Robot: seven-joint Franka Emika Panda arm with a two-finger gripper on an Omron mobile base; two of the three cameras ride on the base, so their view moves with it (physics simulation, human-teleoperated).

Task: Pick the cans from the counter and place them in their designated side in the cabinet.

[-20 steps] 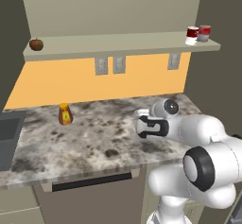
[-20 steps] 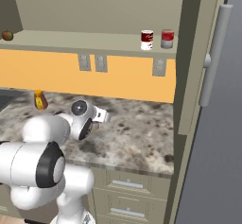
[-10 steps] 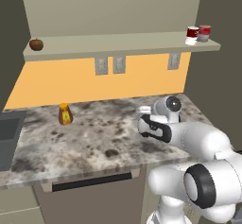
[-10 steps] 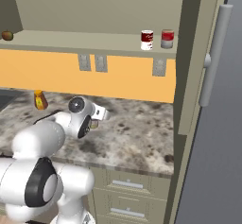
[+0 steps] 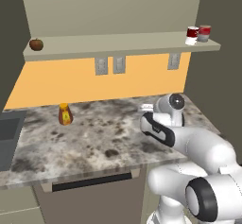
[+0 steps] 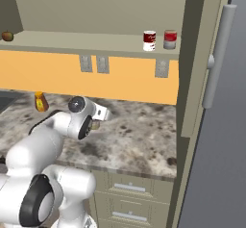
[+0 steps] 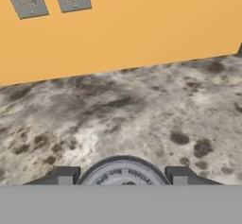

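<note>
- Since a second earlier, the arm had drawn back and its hand had risen a little over the tabletop (image 5: pixel 94 138); the shelf's cans, the bottle and the brown fruit had not moved.
- The pincer (image 7: pixel 122 176) was pinching a silver can (image 7: pixel 122 173), one dark finger (image 7: pixel 64 176) at each side of its round top; in the right base view the can (image 6: pixel 95 124) peeked out beside the wrist.
- The dark red can (image 5: pixel 192 34) stood upright at the shelf's (image 5: pixel 118 46) right end, just beside the brighter red-and-grey can (image 5: pixel 204 33), both near the front edge.
- The orange bottle (image 5: pixel 64 114) stood near the tabletop's back wall, well apart from the arm.
- The fruit (image 5: pixel 36 44) sat at the shelf's left end; the long stretch of board between it and the cans lay bare.
</note>
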